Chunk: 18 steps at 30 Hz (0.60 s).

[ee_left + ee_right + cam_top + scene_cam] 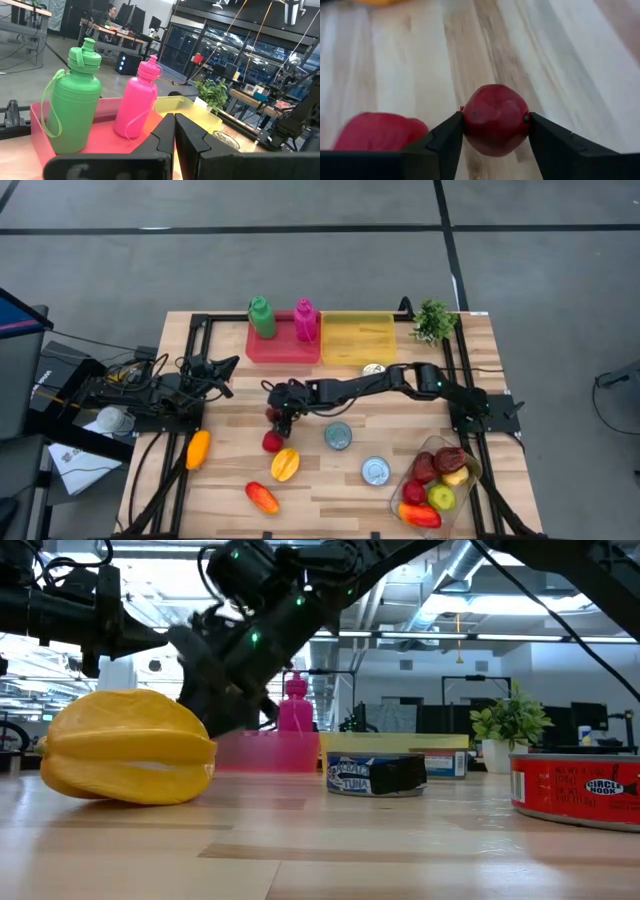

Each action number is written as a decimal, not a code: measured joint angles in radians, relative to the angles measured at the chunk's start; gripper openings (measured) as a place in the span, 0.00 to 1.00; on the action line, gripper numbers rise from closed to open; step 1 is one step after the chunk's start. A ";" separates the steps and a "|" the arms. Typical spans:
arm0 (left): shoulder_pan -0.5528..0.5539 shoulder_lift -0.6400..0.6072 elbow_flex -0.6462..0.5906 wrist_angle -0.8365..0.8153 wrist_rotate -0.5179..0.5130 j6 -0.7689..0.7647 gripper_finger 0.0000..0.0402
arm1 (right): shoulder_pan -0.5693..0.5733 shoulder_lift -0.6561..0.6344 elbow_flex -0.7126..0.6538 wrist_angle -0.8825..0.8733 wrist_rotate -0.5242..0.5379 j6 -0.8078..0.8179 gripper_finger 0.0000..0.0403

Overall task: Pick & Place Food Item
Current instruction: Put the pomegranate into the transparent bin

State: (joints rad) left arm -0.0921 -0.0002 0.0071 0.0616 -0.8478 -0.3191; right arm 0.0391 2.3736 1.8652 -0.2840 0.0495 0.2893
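Note:
A small dark red round fruit (pixel 495 120) sits between the fingers of my right gripper (pixel 495 131), which is shut on it. In the high view that gripper (pixel 276 418) is left of the table's middle, slanting down. A second red fruit (pixel 272 442) (pixel 375 132) lies on the wood just nearer the front edge. My left gripper (pixel 174 131) is shut on nothing; it waits level at the table's left edge (pixel 222 366), facing the bottles. My right gripper pinches the red fruit across its widest part, one finger on each side (pixel 464 117) (pixel 526 119). The fingers come slanting down from the table's right side. Whether the fruit's underside rests on the wood, I cannot tell.
A yellow star fruit (pixel 285 464), an orange fruit (pixel 198 448) and a red-orange pepper (pixel 262 497) lie near the front. Two cans (pixel 338 435) (pixel 375 471) stand to the right. A clear tray (pixel 470 463) holds several fruits. Red (pixel 282 352) and yellow (pixel 358 340) trays are at the back.

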 joint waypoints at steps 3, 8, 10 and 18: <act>0.000 0.000 0.000 0.000 0.000 0.000 0.00 | 0.000 -0.031 0.000 -0.001 0.000 0.003 0.49; 0.000 0.000 0.000 0.000 0.000 0.000 0.00 | 0.000 -0.124 0.000 -0.005 -0.080 -0.005 0.50; 0.000 0.000 0.000 0.000 0.000 0.000 0.00 | 0.005 -0.182 0.000 -0.005 -0.157 -0.005 0.50; 0.000 0.000 0.000 0.001 0.000 0.000 0.00 | 0.070 -0.473 0.000 -0.011 -0.342 -0.008 0.50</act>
State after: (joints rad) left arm -0.0921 -0.0002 0.0071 0.0628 -0.8476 -0.3191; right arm 0.1092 1.9007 1.8652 -0.2947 -0.2928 0.2810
